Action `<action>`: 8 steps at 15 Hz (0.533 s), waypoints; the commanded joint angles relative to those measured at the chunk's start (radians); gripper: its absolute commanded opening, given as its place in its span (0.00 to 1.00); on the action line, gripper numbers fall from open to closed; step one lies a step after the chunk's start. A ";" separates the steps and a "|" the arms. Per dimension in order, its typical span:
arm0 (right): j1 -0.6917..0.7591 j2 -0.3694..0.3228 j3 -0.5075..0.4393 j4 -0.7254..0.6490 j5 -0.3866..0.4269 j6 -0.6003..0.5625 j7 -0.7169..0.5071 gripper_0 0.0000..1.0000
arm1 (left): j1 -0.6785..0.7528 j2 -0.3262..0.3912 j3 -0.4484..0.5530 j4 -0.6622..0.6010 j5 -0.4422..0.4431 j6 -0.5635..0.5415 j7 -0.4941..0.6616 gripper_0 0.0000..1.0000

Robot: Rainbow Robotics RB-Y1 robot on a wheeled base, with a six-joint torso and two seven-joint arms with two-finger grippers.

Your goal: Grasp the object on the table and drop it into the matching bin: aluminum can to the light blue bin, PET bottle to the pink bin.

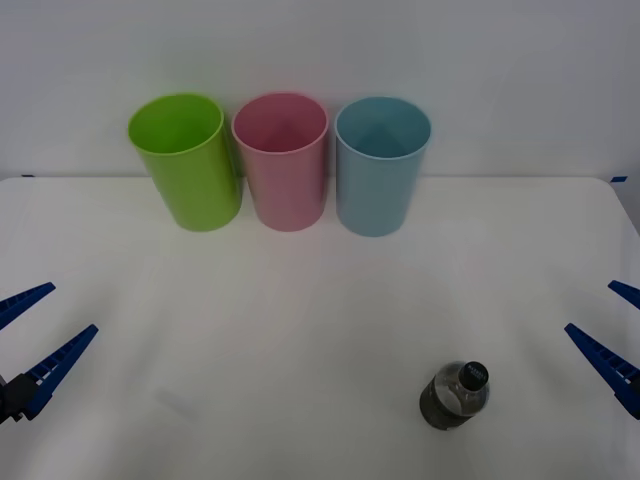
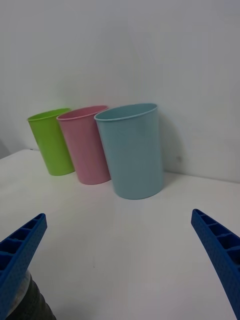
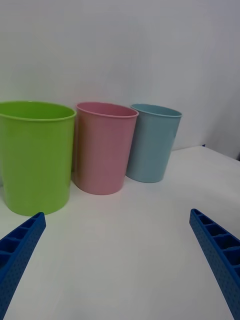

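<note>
My left gripper (image 1: 28, 338) sits at the lower left of the front frame, fingers spread wide, and my right gripper (image 1: 615, 335) mirrors it at the lower right, also spread. The PET bottle (image 1: 455, 396) stands upright on the table (image 1: 320, 300), lower right of centre, near my right gripper. At the upper centre stand the lime green bin (image 1: 186, 160), the pink bin (image 1: 281, 160) and the light blue bin (image 1: 381, 164).

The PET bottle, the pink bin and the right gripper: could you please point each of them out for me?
PET bottle (image 1: 455, 398), front view, on its clear shoulder below the black cap.
Pink bin (image 1: 287, 185), front view, on its outer front wall.
Right gripper (image 1: 614, 332), front view, midway between its open blue fingertips.
</note>
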 commanded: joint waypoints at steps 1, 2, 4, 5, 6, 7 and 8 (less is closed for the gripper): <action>0.000 0.000 0.000 0.000 0.000 0.000 0.000 1.00 | 0.000 0.000 0.000 0.000 0.000 0.000 0.000 1.00; 0.002 -0.008 -0.006 0.001 0.010 -0.007 0.002 1.00 | 0.000 0.000 0.000 0.000 0.000 0.000 0.000 1.00; 0.022 -0.042 0.008 -0.017 -0.012 -0.007 -0.003 1.00 | 0.000 0.000 0.000 0.000 0.000 0.000 0.000 1.00; 0.031 -0.056 0.011 -0.019 -0.021 -0.009 0.000 1.00 | 0.000 0.000 0.000 0.000 0.000 0.000 0.000 1.00; 0.044 -0.071 0.014 -0.017 -0.024 -0.010 0.003 1.00 | 0.000 0.000 0.000 0.000 0.000 0.000 0.000 1.00; 0.059 -0.096 0.017 -0.019 -0.027 -0.015 0.006 1.00 | 0.000 0.000 0.000 0.000 0.000 0.000 0.000 1.00; 0.068 -0.112 0.022 -0.017 -0.029 -0.018 0.011 1.00 | 0.000 0.000 0.000 0.000 0.000 0.000 0.000 1.00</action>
